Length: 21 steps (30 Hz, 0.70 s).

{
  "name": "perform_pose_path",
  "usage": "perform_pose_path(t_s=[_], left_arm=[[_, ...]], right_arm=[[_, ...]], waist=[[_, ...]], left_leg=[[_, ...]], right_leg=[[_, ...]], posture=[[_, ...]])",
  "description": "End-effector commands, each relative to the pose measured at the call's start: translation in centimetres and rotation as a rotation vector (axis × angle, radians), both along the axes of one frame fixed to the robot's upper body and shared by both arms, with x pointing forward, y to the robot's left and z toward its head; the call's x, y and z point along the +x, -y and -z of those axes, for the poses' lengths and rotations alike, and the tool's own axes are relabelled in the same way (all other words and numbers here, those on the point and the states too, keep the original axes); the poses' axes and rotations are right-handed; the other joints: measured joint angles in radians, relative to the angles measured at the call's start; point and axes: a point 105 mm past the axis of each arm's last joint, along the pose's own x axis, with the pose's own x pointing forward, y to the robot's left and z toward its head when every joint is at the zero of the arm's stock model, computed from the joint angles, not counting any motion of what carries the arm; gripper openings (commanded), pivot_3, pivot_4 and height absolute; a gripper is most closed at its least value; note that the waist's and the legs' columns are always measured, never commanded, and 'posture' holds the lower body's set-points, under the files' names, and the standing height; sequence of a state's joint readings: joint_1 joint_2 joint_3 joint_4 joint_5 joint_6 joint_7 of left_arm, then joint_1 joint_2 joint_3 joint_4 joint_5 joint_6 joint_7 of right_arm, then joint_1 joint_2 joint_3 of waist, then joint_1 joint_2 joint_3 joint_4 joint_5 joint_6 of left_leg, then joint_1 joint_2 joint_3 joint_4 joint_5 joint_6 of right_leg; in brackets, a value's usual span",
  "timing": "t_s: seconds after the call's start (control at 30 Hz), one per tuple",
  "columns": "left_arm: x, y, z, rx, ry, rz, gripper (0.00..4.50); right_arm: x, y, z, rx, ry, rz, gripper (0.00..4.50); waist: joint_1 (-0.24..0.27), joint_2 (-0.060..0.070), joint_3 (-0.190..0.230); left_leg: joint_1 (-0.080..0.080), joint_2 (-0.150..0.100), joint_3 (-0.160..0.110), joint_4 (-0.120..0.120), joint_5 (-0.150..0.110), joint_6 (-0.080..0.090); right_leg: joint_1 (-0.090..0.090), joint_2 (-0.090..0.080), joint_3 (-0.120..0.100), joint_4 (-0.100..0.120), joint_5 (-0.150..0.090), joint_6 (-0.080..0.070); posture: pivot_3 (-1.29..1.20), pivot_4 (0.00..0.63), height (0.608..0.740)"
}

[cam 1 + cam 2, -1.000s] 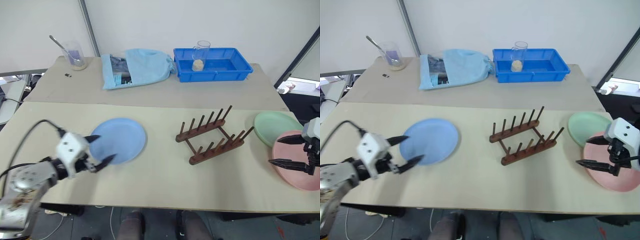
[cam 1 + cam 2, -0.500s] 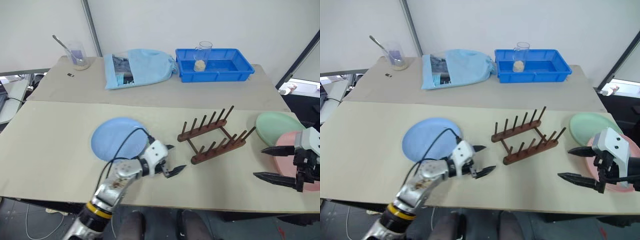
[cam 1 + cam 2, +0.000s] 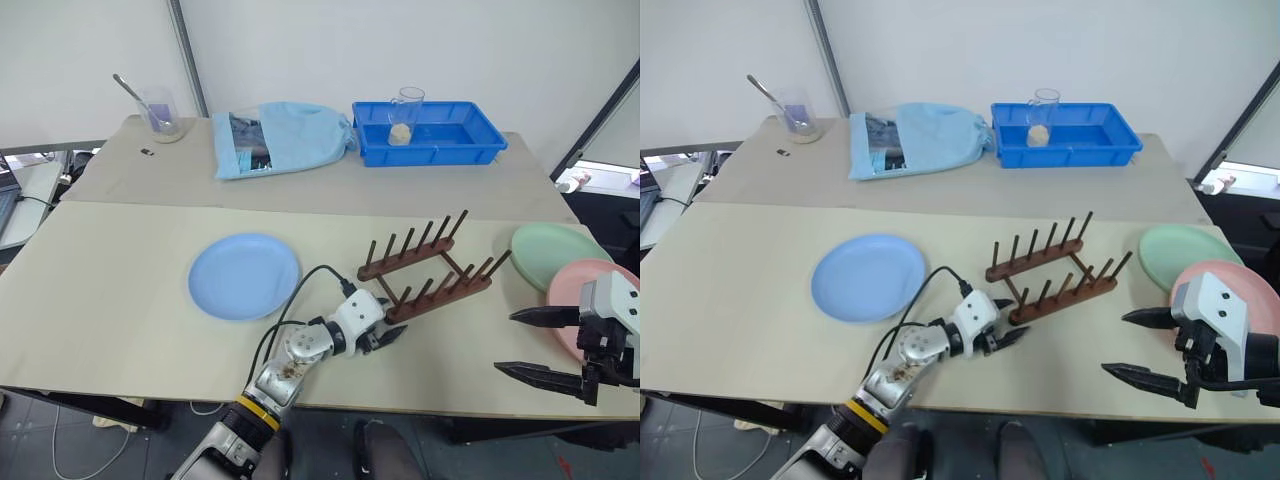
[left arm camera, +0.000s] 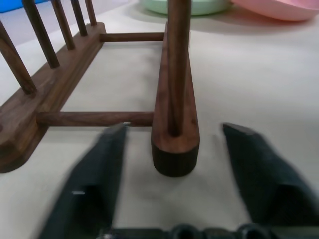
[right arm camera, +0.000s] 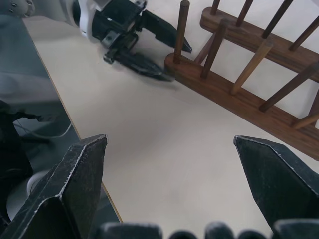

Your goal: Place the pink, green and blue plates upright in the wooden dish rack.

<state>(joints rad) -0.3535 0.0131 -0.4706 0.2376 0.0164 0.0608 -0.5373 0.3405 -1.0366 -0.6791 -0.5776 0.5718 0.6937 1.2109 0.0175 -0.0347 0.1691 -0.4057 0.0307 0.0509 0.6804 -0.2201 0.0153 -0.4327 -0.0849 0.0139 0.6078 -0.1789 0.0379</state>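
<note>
Bracketing the near end of the wooden dish rack point(image 3: 428, 274), the left gripper point(image 3: 388, 334) has its two black fingers parted to either side of the front rail's rounded tip, with daylight between each finger and the wood in the left wrist view, so it grasps nothing yet. My guess is that it means to steady or shift the rack before any loading. The right gripper point(image 3: 538, 345) hangs spread wide and empty above the tabletop point(image 3: 120, 300), just in front of the pink plate point(image 3: 575, 305).

No part of the task is done. All three plates lie flat: the blue plate point(image 3: 244, 276) to the rack's left, the green plate point(image 3: 556, 256) to its right near the tabletop edge, and the pink plate overlapping the green one's near rim. Every slot between the pegs stands vacant, so three pick-and-stand moves remain.

The tabletop is a pale beige board, matte and bare around the rack. A second tabletop behind it carries a blue tray point(image 3: 438, 131) holding a glass beaker point(image 3: 402, 115), a light blue cloth bag point(image 3: 280, 136) and another beaker with a spoon point(image 3: 158, 110). White walls close the room.
</note>
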Motion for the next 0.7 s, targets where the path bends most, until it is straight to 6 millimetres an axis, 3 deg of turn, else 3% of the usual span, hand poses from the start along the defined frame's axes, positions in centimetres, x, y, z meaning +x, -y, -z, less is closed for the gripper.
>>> perform_pose_path(t_s=[0.03, 0.13, 0.37, 0.53, 0.7], left_arm=[[0.4, 0.3, 0.0, 0.004, 0.009, -0.004, 0.91], [0.6, -0.2, -0.7, -0.004, 0.031, 0.022, 0.86], [0.0, -2.3, -3.3, 0.022, 0.068, 0.276, 0.86], [0.8, -2.3, -2.8, 0.114, 0.084, 0.397, 0.86], [1.9, -1.1, -2.1, 0.132, 0.071, 0.414, 0.86]], right_arm=[[-0.1, 0.1, -0.6, -0.015, 0.047, 0.008, 4.5], [-0.2, 0.1, -0.5, -0.013, 0.052, 0.014, 4.5], [-1.1, 0.1, 0.3, -0.009, 0.042, 0.029, 4.5], [-2.1, -0.4, 1.7, -0.009, 0.018, 0.039, 4.5], [-2.9, -0.7, 2.3, -0.01, 0.007, 0.05, 4.5]], waist=[[-0.001, 0.0, 0.0], [-0.003, 0.0, 0.0], [-0.006, 0.001, -0.001], [0.005, 0.002, -0.001], [0.009, 0.002, -0.001]], left_leg=[[0.0, 0.0, 0.0, 0.0, 0.0, 0.0], [0.0, 0.0, -0.001, 0.0, 0.0, 0.0], [-0.001, 0.003, -0.006, 0.0, 0.001, 0.002], [-0.006, 0.002, -0.01, -0.001, 0.002, 0.004], [-0.01, 0.001, -0.01, 0.0, 0.002, 0.004]], right_leg=[[0.0, 0.0, 0.0, 0.0, 0.0, 0.0], [0.001, 0.0, 0.0, 0.0, 0.0, 0.0], [-0.003, 0.006, 0.0, 0.002, 0.0, 0.0], [-0.005, 0.008, 0.0, 0.001, -0.001, -0.001], [-0.005, 0.008, 0.001, -0.002, -0.001, 0.0]], posture=[[0.0, 0.15, 0.737], [0.0, 0.15, 0.737], [0.0, 0.15, 0.737], [0.0, 0.15, 0.737], [0.0, 0.15, 0.737]])
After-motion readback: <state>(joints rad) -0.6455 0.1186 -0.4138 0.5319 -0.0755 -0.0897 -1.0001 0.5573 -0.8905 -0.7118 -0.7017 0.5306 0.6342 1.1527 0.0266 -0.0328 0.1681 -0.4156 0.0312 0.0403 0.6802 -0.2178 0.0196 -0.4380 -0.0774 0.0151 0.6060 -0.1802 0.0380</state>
